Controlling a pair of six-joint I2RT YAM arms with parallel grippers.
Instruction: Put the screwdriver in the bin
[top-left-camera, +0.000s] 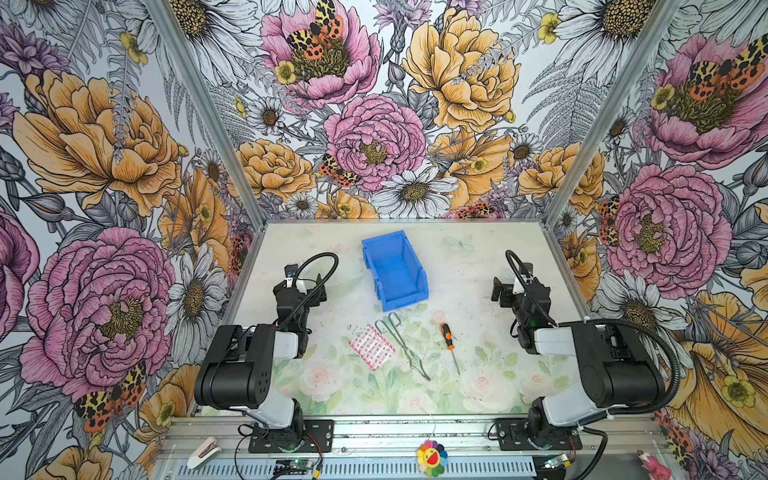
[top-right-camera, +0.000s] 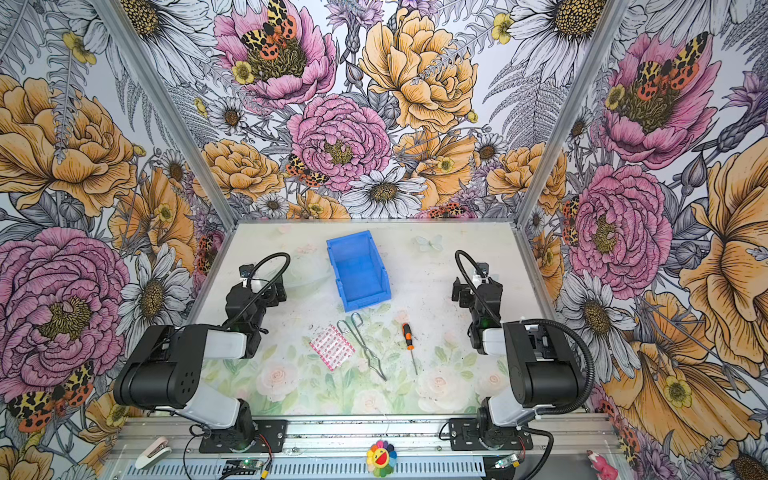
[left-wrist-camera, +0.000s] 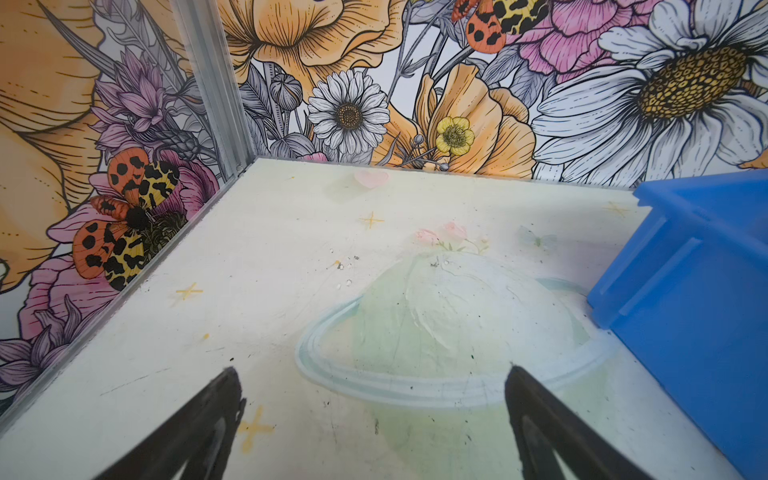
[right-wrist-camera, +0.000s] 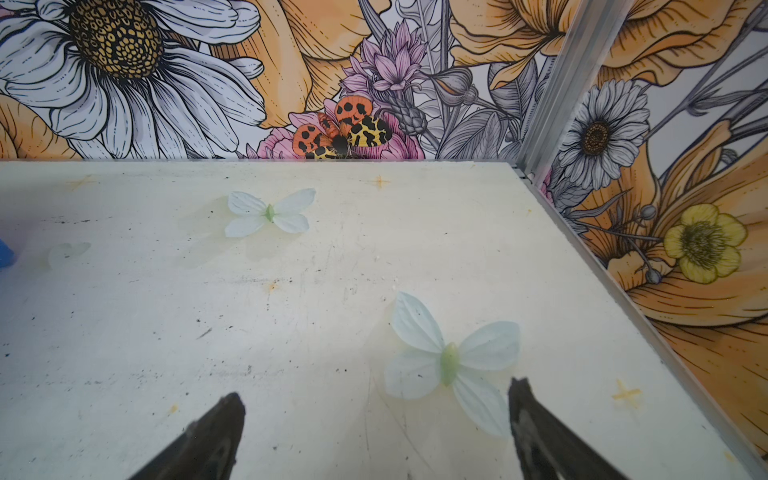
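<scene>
Blue bin (top-left-camera: 397, 272) off walls (top-left-camera: 374, 124), screwdriver (top-left-camera: 447, 337) near, seemingly flat

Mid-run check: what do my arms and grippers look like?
Left arm and right arm: black housings, white link sections. A black cable arcs over each wrist; a corrugated hose runs along the right. Left gripper and right gripper: black, tapered.

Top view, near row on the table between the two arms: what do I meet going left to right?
Pink packet → tongs → screwdriver. The bin sits farther back, in line with the packet and tongs, so it is left out of the order.
</scene>
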